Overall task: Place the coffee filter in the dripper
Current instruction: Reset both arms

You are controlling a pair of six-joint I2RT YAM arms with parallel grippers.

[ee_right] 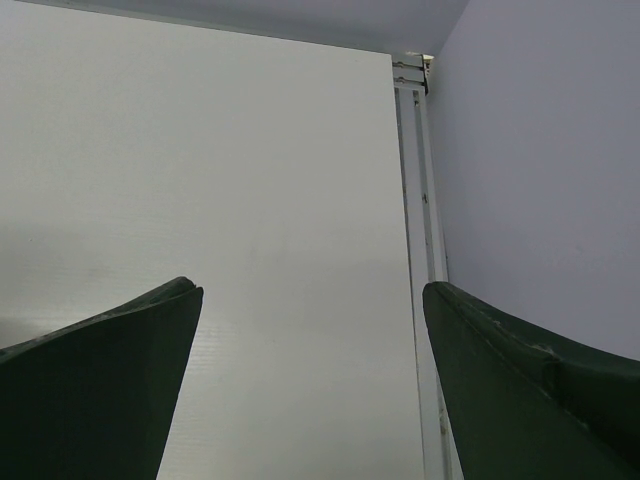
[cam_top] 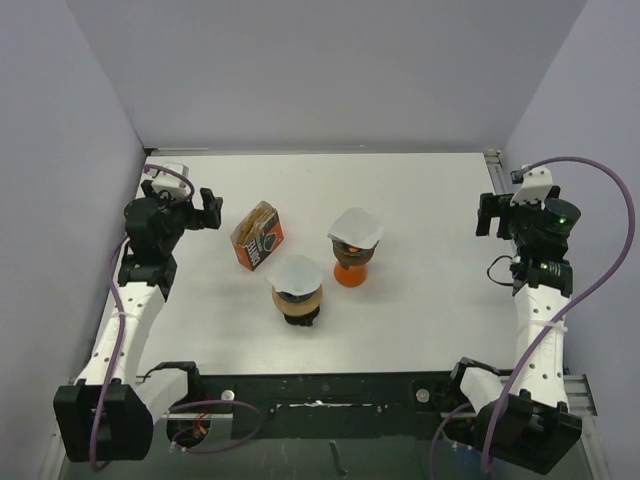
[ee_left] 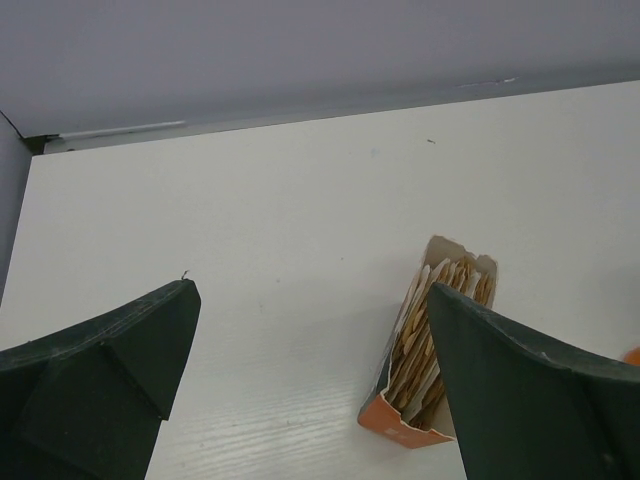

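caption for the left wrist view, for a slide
Left tool open over the white table, an open box of brown filters near one finger.

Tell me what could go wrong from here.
The white paper filter sits high atop the orange dripper; a nudge might tip it off. The brown dripper stands close beside it, so reaching for one could knock the other. The open left hand could bump the orange filter box nearby.

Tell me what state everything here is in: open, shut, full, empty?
Filter box: open, brown paper filters inside.
Orange dripper: upright, far white filter sitting in it.
Brown dripper: upright, near white filter sitting in it.
Left gripper: open, holding nothing.
Right gripper: open, holding nothing.
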